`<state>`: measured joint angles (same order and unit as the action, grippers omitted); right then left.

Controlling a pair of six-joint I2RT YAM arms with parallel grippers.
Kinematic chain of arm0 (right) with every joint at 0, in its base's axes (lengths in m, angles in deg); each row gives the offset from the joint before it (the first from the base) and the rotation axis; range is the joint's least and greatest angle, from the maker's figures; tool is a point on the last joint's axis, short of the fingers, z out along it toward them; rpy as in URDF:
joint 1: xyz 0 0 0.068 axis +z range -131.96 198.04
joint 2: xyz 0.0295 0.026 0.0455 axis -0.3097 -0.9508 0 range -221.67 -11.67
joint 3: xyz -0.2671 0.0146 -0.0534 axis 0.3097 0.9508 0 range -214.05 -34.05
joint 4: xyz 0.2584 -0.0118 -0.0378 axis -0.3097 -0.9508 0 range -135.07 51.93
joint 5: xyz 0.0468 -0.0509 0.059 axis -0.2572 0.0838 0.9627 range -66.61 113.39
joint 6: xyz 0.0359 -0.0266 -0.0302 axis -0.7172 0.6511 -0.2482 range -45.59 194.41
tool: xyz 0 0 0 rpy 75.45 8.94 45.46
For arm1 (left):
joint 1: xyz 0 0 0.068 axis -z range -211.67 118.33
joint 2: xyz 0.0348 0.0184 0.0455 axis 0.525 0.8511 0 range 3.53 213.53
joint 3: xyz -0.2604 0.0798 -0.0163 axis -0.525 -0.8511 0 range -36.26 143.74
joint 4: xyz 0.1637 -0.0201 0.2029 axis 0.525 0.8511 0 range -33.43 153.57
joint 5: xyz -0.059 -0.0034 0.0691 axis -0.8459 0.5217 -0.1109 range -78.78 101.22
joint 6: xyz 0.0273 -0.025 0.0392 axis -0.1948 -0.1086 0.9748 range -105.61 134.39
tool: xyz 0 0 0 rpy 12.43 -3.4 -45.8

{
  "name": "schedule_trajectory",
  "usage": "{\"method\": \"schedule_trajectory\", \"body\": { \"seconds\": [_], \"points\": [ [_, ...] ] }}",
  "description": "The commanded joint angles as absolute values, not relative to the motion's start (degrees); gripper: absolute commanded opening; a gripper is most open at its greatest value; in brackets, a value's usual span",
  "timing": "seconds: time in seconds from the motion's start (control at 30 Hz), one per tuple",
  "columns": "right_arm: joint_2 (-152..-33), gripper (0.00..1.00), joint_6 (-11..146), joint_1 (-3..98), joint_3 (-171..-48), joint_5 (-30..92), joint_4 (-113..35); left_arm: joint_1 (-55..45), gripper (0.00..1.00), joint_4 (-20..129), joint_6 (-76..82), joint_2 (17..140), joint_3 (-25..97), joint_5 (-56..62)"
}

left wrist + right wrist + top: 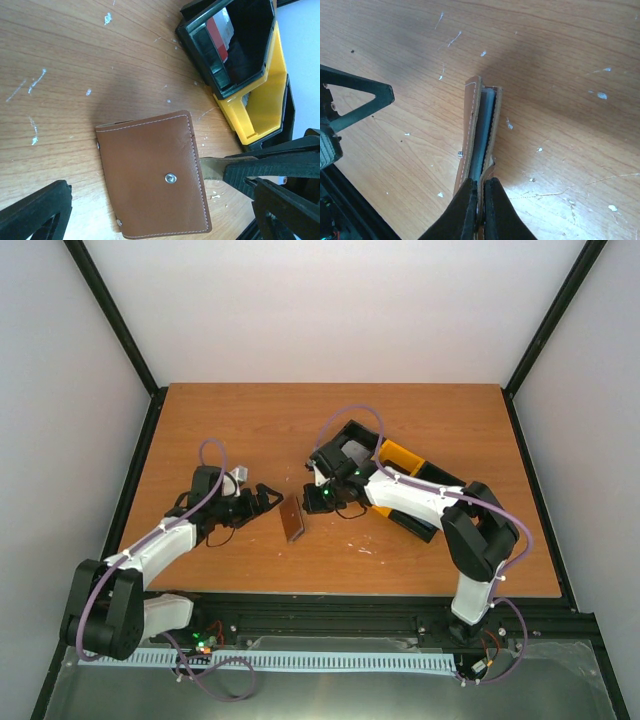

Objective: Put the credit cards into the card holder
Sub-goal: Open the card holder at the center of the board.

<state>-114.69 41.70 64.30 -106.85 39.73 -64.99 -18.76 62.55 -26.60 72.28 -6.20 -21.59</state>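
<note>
- Wallet [292, 518] stands on its edge in the middle of the frame.
- Right gripper [480, 192] is clamped tight on its end.
- Left gripper [266, 498] sits just left of it, fingers apart.

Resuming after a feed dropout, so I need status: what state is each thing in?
Brown leather card holder: unclasped, slightly ajar, up on edge.
Right gripper: shut on the card holder's tab.
Left gripper: open, empty, beside the card holder.
Black-and-yellow plastic tray: red-and-white cards sitting in one compartment.
</note>
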Motion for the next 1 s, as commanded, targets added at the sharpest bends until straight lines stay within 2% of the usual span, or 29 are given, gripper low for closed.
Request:
{"method": "schedule_trajectory", "body": {
  "seconds": [0.0,0.33,0.57,0.8,0.97],
  "points": [
    [-113.4,0.03,39.6,64.2,-105.9,41.1,-64.1,-18.7,1.0,63.1,-26.5,72.3,-3.8,-24.3],
    [-112.7,0.03,37.3,64.4,-105.3,42.9,-61.4,-15.8,0.97,67.7,-29.5,78.1,0.5,-24.4],
    [-111.3,0.03,36.6,64.5,-104.8,43.1,-60.4,-10.3,0.96,73.6,-29.0,83.7,4.6,-17.0],
    [-111.2,0.03,37.0,64.5,-104.8,41.9,-61.5,-9.8,0.81,76.1,-29.0,82.1,5.3,-10.5],
    [-111.8,0.03,37.4,64.5,-105.1,41.1,-62.4,-9.8,0.71,76.4,-28.1,81.6,5.3,-10.4]
  ]
}}
